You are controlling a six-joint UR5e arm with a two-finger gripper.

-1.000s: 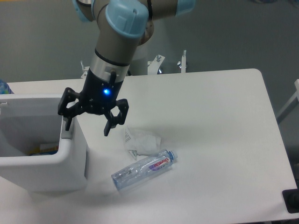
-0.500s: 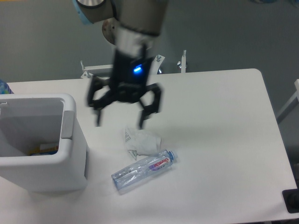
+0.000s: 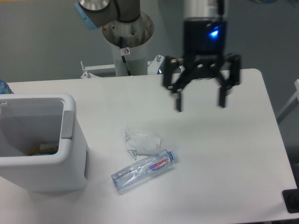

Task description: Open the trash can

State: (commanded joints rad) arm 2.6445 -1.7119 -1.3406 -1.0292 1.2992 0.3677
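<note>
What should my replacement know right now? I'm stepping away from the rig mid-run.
Claw: open, empty, hanging above the table's far right part, well away from the trash can.
Trash can: at the left edge, top open, inside visible, some items at the bottom.
Plastic bottle lies on its side beside the crumpled wrapper, mid-table.
Done: the can looks open.
Left: nothing obvious; confirm the opening.

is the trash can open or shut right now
Open. The trash can shows no lid over its top; the camera looks straight into its hollow interior, where something colourful lies at the bottom.
</note>
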